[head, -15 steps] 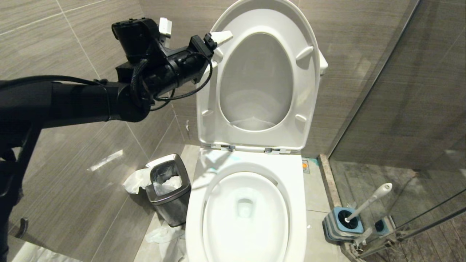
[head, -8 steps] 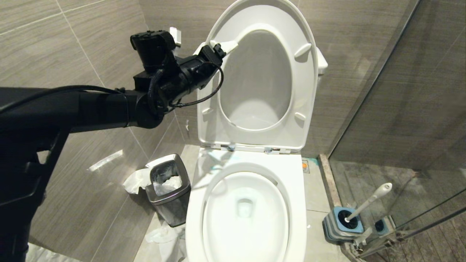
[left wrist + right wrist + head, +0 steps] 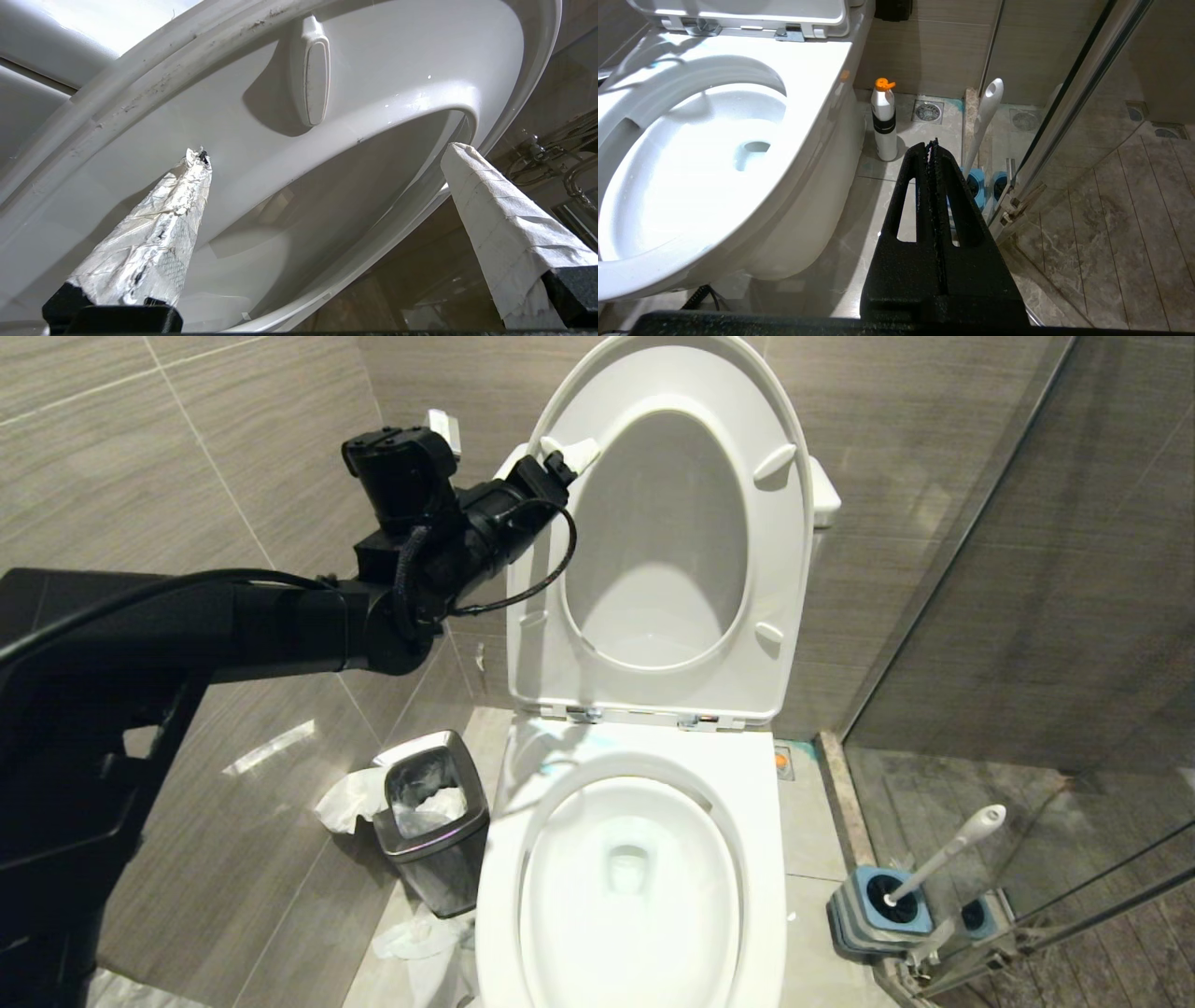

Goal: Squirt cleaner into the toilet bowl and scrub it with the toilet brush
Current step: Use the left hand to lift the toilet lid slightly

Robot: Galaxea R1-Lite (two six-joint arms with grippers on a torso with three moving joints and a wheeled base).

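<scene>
The white toilet bowl [image 3: 761, 859] [image 3: 691, 186] stands uncovered, its water tinted pale blue; turquoise cleaner smears [image 3: 558, 767] mark the rim near the hinges. The seat [image 3: 789, 569] [image 3: 383, 60] and lid are raised against the wall. My left gripper [image 3: 551, 455] [image 3: 324, 151] is open, with its white-wrapped fingers at the seat's upper left edge and nothing between them. The toilet brush [image 3: 943, 854] [image 3: 987, 112] leans in its blue holder [image 3: 878, 919] on the floor to the right. My right gripper [image 3: 931, 144] is shut and empty, low beside the bowl.
A steel-rimmed waste bin [image 3: 434, 821] with tissue around it stands left of the bowl. A white bottle with an orange cap [image 3: 884, 119] stands on the floor at the bowl's right. A glass shower door [image 3: 1027, 616] closes off the right side. Tiled walls stand close behind and on the left.
My left arm has swung right, closer to the raised seat, and the wrist has turned. The fingers stay open. The right arm has not moved.
</scene>
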